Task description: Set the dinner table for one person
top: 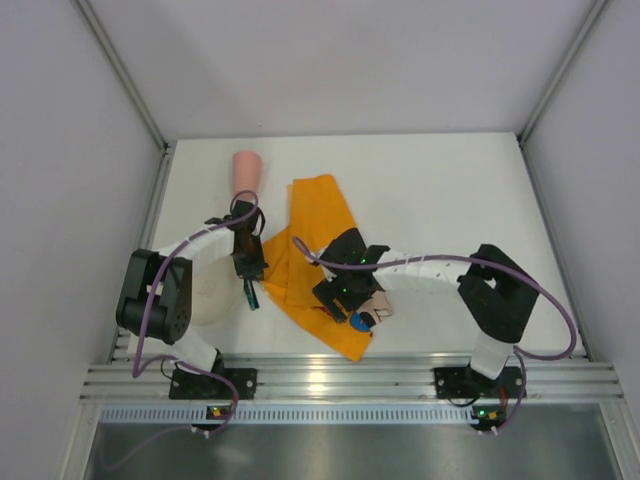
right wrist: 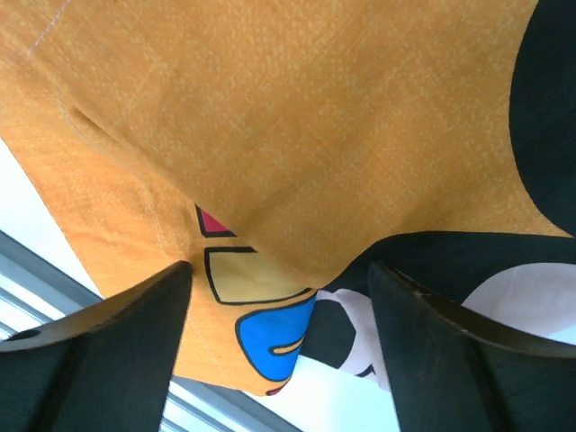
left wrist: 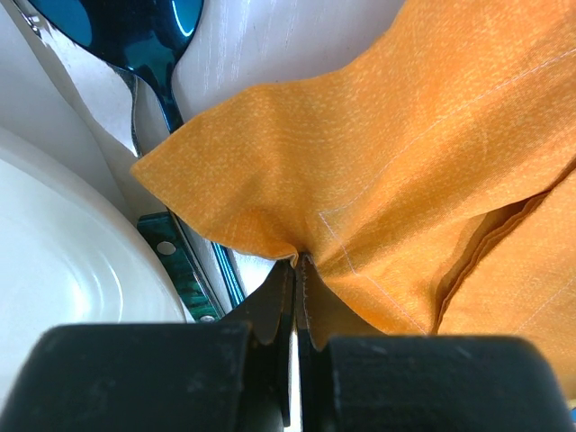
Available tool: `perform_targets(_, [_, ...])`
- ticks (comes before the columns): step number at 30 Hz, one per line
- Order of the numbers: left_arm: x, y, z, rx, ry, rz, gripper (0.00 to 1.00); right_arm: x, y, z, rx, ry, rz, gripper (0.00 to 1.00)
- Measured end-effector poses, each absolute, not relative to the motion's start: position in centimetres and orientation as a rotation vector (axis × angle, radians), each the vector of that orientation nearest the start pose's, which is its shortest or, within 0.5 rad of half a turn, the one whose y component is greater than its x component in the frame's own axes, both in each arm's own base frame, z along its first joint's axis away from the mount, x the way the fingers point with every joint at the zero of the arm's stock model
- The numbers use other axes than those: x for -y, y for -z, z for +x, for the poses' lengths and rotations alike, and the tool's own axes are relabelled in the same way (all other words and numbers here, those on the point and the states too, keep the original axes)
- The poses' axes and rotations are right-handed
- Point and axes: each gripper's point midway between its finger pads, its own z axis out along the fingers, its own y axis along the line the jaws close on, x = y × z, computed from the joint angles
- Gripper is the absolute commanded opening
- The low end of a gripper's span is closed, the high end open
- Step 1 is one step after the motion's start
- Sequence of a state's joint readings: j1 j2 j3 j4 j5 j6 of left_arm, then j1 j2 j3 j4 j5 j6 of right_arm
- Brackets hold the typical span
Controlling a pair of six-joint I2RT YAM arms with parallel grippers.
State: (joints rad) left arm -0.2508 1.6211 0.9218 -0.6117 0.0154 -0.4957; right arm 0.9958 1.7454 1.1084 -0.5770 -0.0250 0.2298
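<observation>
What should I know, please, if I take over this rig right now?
Left gripper: shut on an edge of the orange mat.
Right gripper: open, jaws apart at the mat's printed corner, gripping nothing.
Things: the mat lies crumpled and folded in the middle of the table. The white plate and teal cutlery are near-left beside it, and the pink cup is far left.
Done: nothing laid out yet.
Left: spread the mat flat, then probably place plate, cutlery and cup.
</observation>
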Motion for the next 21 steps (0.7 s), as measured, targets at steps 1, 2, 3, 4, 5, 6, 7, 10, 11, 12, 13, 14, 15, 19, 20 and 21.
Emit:
perform_targets(1, [9.3,-1.5,27.3,-2.88,0.159,-0.352,0.0,-29.8,-2.6,17.5,-2.644,-0.319,-1.073,0.7])
perform_targets(2, [9.4,-1.5,27.3,-2.879,0.158,-0.352,0.0,-29.8,-2.5,17.6,-2.645,-0.317,-1.068,0.64])
perform_targets(3, [9.4,-1.5,27.3,-2.879,0.157,-0.352,0.0,-30.0,-2.4,17.8,-2.641,-0.315,-1.064,0.56])
perform_targets(4, [9.4,-1.5,27.3,-2.879,0.157,-0.352,0.0,-30.0,-2.2,18.0,-2.643,-0.302,-1.058,0.38])
perform_targets(5, [9.4,-1.5,27.3,-2.88,0.156,-0.352,0.0,-30.1,-1.9,18.4,-2.642,-0.274,-1.062,0.31])
perform_targets(6, [9.4,-1.5,27.3,-2.88,0.154,-0.352,0.0,-30.4,-1.9,18.8,-2.641,-0.263,-1.054,0.27])
perform_targets(7, [9.4,-1.5,27.3,-2.879,0.152,-0.35,0.0,-30.8,-1.9,19.2,-2.635,-0.258,-1.043,0.24])
perform_targets(10, [9.4,-1.6,27.3,-2.88,0.145,-0.345,0.0,-31.7,-2.0,20.2,-2.618,-0.244,-1.025,0.21])
perform_targets(11, [9.4,-1.6,27.3,-2.88,0.141,-0.343,0.0,-31.8,-2.1,20.4,-2.612,-0.239,-1.021,0.21])
perform_targets(12, [9.4,-1.6,27.3,-2.88,0.136,-0.339,0.0,-31.9,-2.2,20.7,-2.608,-0.23,-1.017,0.22])
perform_targets(13, [9.4,-1.6,27.3,-2.879,0.13,-0.335,0.0,-31.9,-2.4,20.9,-2.602,-0.221,-1.012,0.32])
perform_targets(14, [9.4,-1.6,27.3,-2.879,0.127,-0.333,0.0,-32.0,-2.8,21.2,-2.595,-0.208,-1.006,0.4])
perform_targets(15, [9.4,-1.6,27.3,-2.878,0.121,-0.329,0.0,-32.2,-3.3,21.6,-2.584,-0.204,-1.002,0.46])
perform_targets(19, [9.5,-1.6,27.3,-2.876,0.108,-0.318,0.0,-33.9,-5.9,23.5,-2.504,-0.217,-0.975,0.61])
perform_targets(20, [9.5,-1.6,27.2,-2.876,0.105,-0.316,0.0,-34.3,-6.4,23.9,-2.486,-0.222,-0.968,0.61])
perform_targets(21, [9.5,-1.6,27.2,-2.876,0.103,-0.315,0.0,-34.6,-6.8,24.2,-2.474,-0.226,-0.963,0.61])
